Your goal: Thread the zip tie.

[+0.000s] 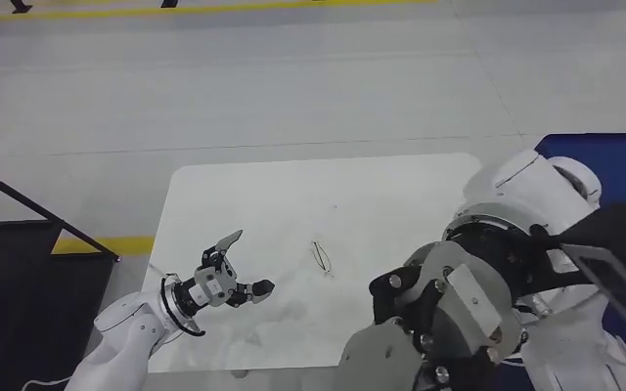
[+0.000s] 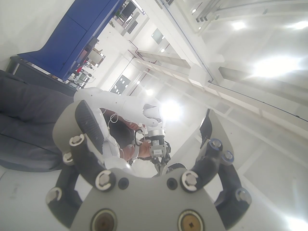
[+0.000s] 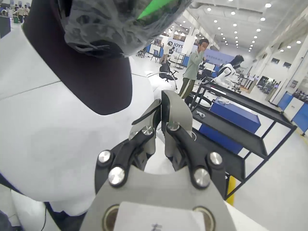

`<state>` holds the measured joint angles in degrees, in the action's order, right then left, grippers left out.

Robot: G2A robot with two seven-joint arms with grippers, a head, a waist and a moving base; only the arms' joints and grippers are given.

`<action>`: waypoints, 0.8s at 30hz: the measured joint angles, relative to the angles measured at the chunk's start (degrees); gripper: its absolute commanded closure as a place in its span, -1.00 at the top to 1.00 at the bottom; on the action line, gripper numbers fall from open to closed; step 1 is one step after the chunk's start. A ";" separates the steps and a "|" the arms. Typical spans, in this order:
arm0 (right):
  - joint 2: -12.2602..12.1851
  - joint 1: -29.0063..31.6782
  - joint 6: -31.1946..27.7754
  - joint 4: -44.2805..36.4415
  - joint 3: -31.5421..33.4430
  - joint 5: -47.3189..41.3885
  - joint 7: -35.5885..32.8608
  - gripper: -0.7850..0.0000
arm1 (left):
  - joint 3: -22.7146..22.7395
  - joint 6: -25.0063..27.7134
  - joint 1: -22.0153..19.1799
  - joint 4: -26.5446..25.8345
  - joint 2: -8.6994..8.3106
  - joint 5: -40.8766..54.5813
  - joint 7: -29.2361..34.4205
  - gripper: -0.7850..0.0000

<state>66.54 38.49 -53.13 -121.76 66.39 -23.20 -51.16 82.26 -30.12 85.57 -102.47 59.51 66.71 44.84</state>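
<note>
Top view: zip tie (image 1: 321,256) lies near left pincer (image 1: 253,261), not touching.

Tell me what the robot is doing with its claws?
Right now neither claw holds the zip tie. The thin tie lies by itself near the middle of the white table. The robot's left claw is open over the table, a little way from the tie. Its right claw is shut and lifted up high, away from the table.
</note>
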 measured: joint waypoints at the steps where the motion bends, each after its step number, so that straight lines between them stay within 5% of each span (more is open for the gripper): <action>1: -0.30 0.60 -0.98 0.09 -0.10 0.32 0.98 -1.00 | 0.00 0.00 0.00 0.00 0.00 0.00 0.00 1.00; 7: -2.12 5.07 -2.09 3.03 -3.28 -7.83 2.11 -1.00 | 0.00 0.00 0.00 0.00 0.00 0.00 0.00 1.00; 16: -2.70 9.19 9.56 5.18 -6.86 -36.97 -5.11 -1.00 | 0.00 0.00 0.00 0.00 0.00 0.00 0.00 1.00; 24: -1.68 12.75 17.00 5.52 -10.74 -42.97 -4.63 -1.00 | 0.00 0.00 0.00 0.00 0.00 0.00 0.00 1.00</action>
<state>64.86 51.24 -36.13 -116.24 55.65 -66.17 -55.79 82.26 -30.12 85.57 -102.47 59.51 66.71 44.84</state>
